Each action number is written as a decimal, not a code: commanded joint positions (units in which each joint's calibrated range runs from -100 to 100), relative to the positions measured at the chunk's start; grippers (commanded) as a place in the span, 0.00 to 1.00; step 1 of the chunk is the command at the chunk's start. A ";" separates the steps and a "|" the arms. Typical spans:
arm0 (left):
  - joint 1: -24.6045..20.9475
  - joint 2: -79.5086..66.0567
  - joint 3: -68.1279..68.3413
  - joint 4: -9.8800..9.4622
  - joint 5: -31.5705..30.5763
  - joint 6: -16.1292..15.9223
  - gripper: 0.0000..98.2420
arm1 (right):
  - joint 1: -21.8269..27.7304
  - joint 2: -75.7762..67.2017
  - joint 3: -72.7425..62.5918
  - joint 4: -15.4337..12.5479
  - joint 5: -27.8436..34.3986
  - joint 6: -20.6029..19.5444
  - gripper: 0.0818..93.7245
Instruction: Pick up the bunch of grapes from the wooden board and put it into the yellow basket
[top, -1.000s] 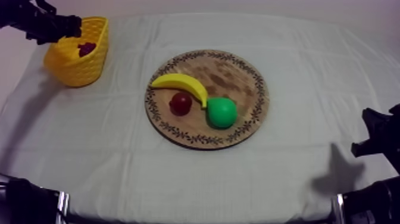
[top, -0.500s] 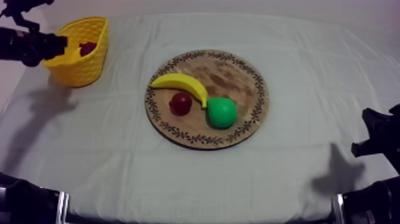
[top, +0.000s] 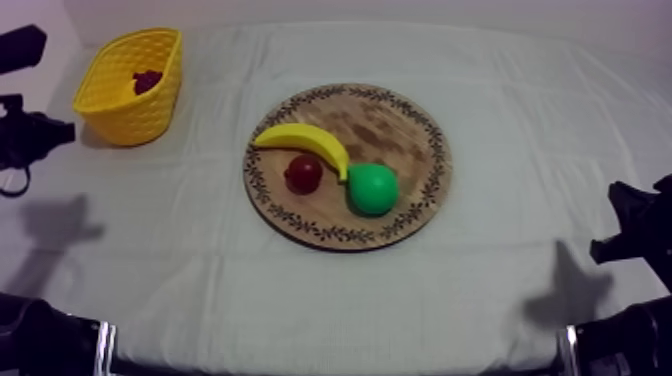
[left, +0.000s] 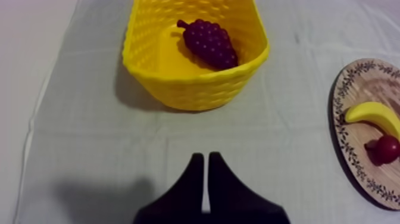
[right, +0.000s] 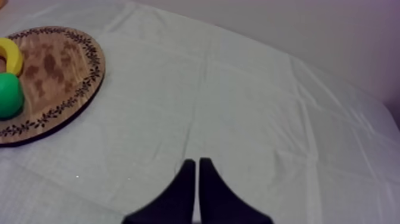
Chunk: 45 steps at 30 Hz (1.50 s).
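One dark purple bunch of grapes (left: 208, 43) lies inside the woven yellow basket (left: 196, 89), the round patterned-rim wooden board (top: 395, 125) bears a yellow banana (top: 305, 140), a small red fruit (top: 303, 173) and a green pear (top: 372, 188), and the left pincer (left: 202, 173) and right pincer (right: 196, 176) are narrow, empty wedges.

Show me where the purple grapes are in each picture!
Top view: the bunch of grapes lies inside the yellow basket, at the upper left.
Left wrist view: it lies in the basket, beyond the left gripper.
Right wrist view: the wooden board, with the pear on it.
Shared landmark: the wooden board, in all three views.
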 joint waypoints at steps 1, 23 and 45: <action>0.47 -8.34 4.68 -0.23 -0.17 0.16 0.00 | -0.02 -0.01 0.04 0.00 0.00 -0.01 0.00; 1.68 -39.52 19.93 -0.65 1.11 2.48 0.00 | -0.02 -0.01 0.04 0.00 0.00 -0.01 0.00; 0.96 -50.88 26.62 -0.78 2.79 1.74 0.00 | -0.02 -0.01 0.04 0.00 0.00 0.00 0.00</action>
